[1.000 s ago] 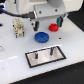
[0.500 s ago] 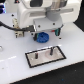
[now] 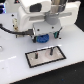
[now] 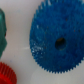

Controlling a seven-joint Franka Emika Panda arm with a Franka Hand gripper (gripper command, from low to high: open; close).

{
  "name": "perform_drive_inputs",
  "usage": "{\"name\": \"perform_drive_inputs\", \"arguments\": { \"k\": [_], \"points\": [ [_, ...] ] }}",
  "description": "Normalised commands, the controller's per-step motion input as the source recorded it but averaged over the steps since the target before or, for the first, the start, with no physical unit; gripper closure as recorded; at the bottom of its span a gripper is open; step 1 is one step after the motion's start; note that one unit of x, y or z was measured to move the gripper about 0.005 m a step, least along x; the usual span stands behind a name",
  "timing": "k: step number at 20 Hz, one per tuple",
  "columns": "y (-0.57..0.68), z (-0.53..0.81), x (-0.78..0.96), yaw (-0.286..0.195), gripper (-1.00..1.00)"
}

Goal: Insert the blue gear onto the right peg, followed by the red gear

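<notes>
A robot gripper hovered low over the blue gear, its finger spread impossible to tell. The grey plate lay nearby, its right peg upright.

No readable text, labels, brands, numbers or signs in either view. Exterior view too blurred for any marking on the white robot arm housing in the upper middle or the grey rectangular black-framed plate at lower centre. Wrist view: large bright-blue toothed plastic gear at right shows no lettering.
</notes>
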Motion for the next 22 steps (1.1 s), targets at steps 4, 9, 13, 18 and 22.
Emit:
{"name": "perform_drive_inputs", "arguments": {
  "k": [4, 9, 13, 18, 22],
  "points": [
    [-0.11, -0.1, -0.31, 0.0, -1.0],
    [0.0, -0.06, -0.11, 0.0, 1.0],
    [0.0, -0.05, -0.23, 0.0, 1.0],
    [0.04, 0.4, 0.15, 0.0, 1.0],
    [0.04, 0.49, 0.25, 0.0, 1.0]
  ]
}}
